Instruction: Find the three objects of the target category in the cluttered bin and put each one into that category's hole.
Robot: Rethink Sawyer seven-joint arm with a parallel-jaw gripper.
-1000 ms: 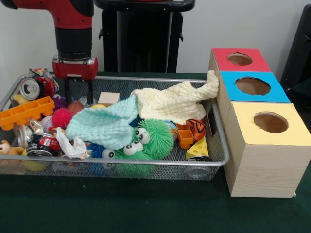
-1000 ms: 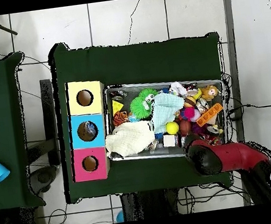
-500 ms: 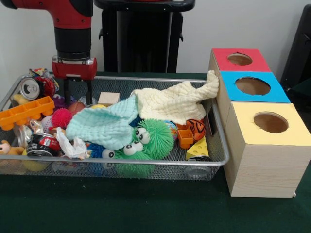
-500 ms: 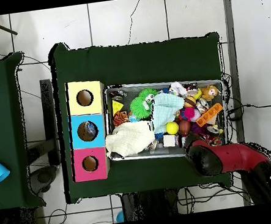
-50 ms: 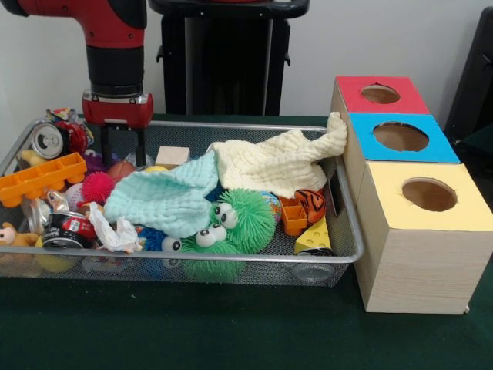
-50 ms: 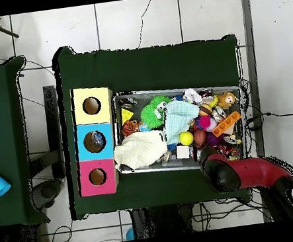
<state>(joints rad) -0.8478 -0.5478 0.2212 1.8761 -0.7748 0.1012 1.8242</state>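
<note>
As before, gripper (image 5: pixel 122 146) over bin (image 5: pixel 231 258), slightly lower

The red and black arm (image 5: pixel 115 46) comes down from the upper left of the front view, its wrist pointing straight down. The gripper (image 5: pixel 123 148) hangs below it, its two thin black fingers (image 5: pixel 105 146) vertical and spread apart with a clear gap between them.

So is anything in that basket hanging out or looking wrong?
Yes: the cream cloth spills over the wire bin at its end by the boxes, one corner leaning against the blue-topped box. A crushed can lies at the opposite end.
</note>
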